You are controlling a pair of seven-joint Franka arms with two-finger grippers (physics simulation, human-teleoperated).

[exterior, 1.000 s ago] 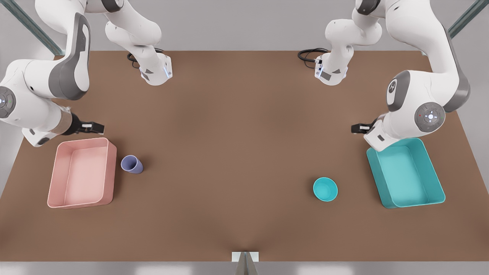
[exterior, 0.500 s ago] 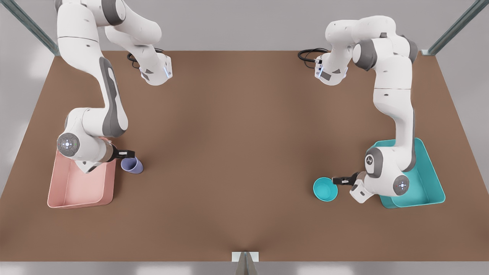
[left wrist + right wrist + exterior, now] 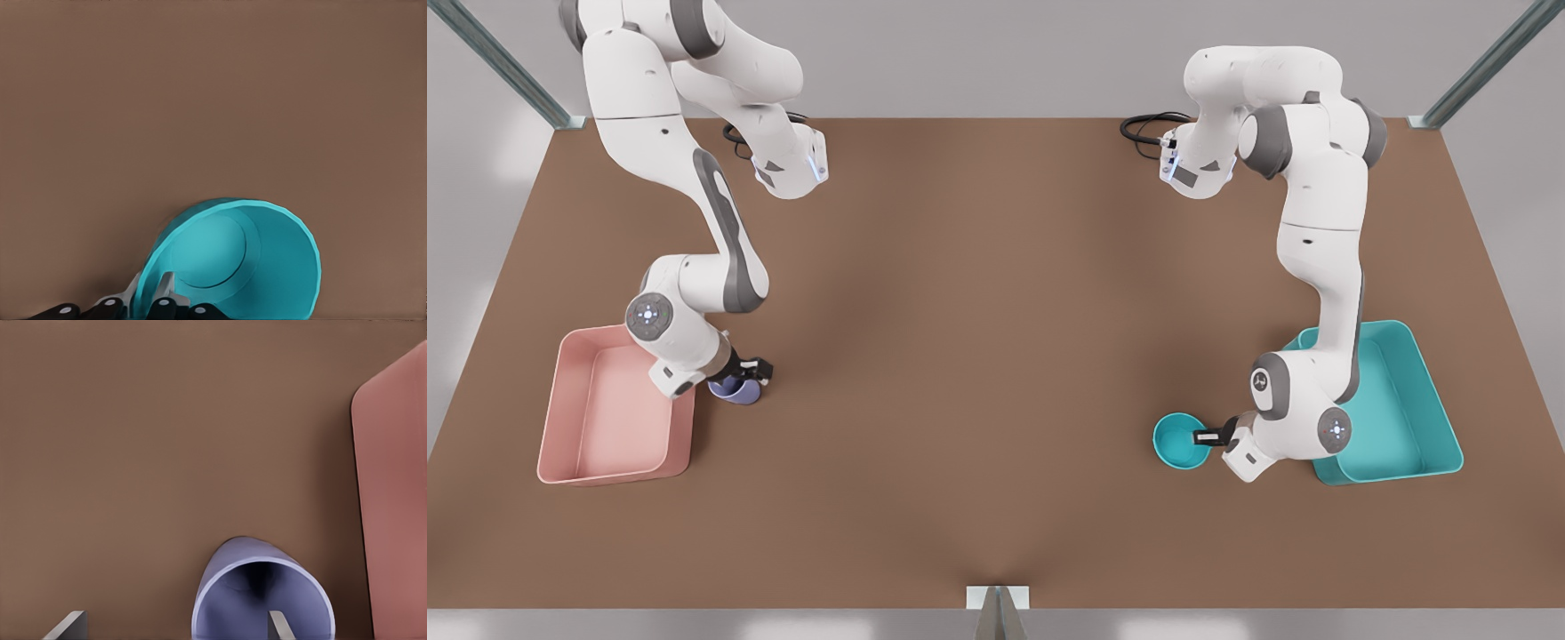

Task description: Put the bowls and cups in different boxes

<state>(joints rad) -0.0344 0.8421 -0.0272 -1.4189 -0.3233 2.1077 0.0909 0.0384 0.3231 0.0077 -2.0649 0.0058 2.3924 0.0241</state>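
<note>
The teal bowl (image 3: 1174, 442) sits on the table beside the teal box (image 3: 1405, 409) at the front view's right. My left gripper (image 3: 1202, 436) is at the bowl's rim. In the left wrist view its fingers pinch the wall of the bowl (image 3: 267, 267), one inside and one outside, so the left gripper (image 3: 148, 293) is shut on it. The lavender cup (image 3: 734, 389) stands next to the pink box (image 3: 614, 418) at the front view's left. My right gripper (image 3: 751, 372) hangs over the cup (image 3: 260, 587), open, with one finger inside the cup and the other finger (image 3: 70, 623) well outside it.
The pink box (image 3: 397, 520) lies just beside the cup. Both arm bases and a black cable (image 3: 1147, 124) are at the table's far edge. Brown tabletop (image 3: 978, 338) stretches between the two boxes.
Both arms came down from above the boxes to their objects. The left gripper reached the bowl's rim and closed on it. The right gripper moved over the cup.
</note>
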